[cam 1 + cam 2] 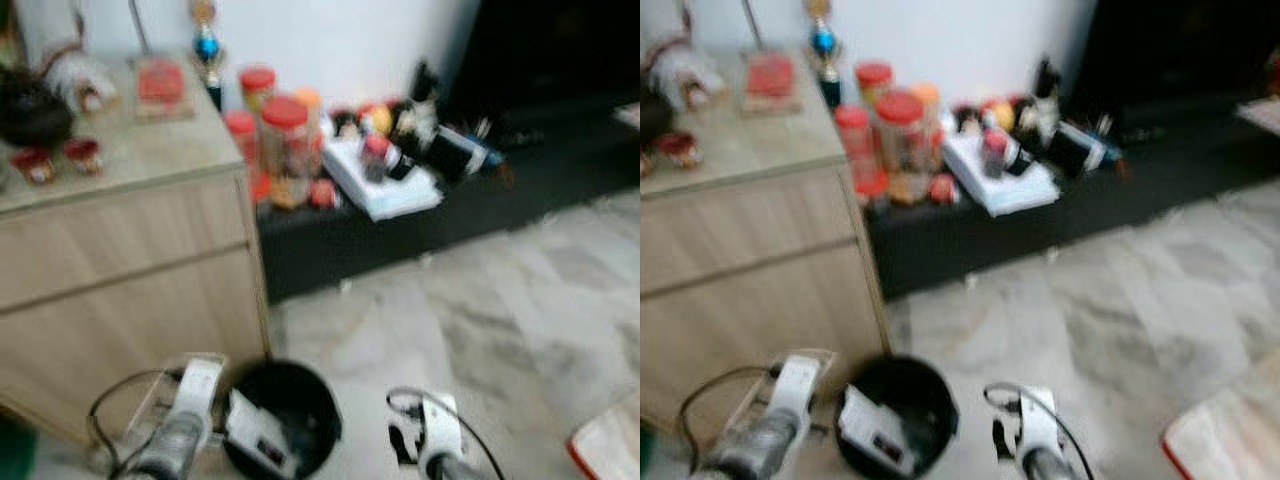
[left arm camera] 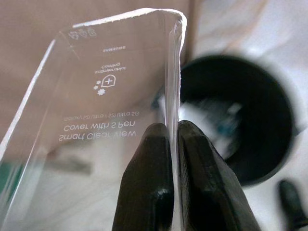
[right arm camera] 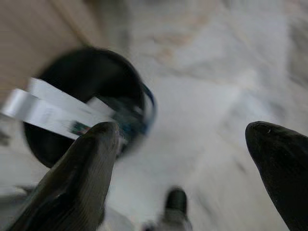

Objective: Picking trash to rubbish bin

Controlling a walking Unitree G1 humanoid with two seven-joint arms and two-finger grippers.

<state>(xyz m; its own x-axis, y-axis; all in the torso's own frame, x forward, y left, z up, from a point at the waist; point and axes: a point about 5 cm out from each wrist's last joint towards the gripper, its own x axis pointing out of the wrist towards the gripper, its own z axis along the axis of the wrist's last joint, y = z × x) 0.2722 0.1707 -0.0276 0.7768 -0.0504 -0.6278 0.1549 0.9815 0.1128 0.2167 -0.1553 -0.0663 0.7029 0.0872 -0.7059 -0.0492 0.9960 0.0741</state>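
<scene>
Where the left gripper (image 2: 174, 132) pinches it, the case (image 2: 106, 91) is a clear, glossy plastic sleeve with a folded edge squeezed between the two black fingers (image 2: 149, 178), which are pressed flat against it from either side. White print on it reads upside down in the left wrist view: "Smart Clear View", "Cover with S Pen", smaller lines and a small plus emblem. The sleeve rises from the jaws and fans out to one side; past its pinched edge, just beyond the fingertips, sits the round black bin (image 2: 255, 125) on pale marble floor (image 1: 480, 300), with white wrappers (image 3: 53, 113) lying in it. The right gripper (image 3: 185, 139) has its jaws spread wide and empty, the bin off to the side of one finger. In the blurred eye views the bin (image 1: 285, 415) stands between both arms, beside a wooden cabinet (image 1: 130, 270).
</scene>
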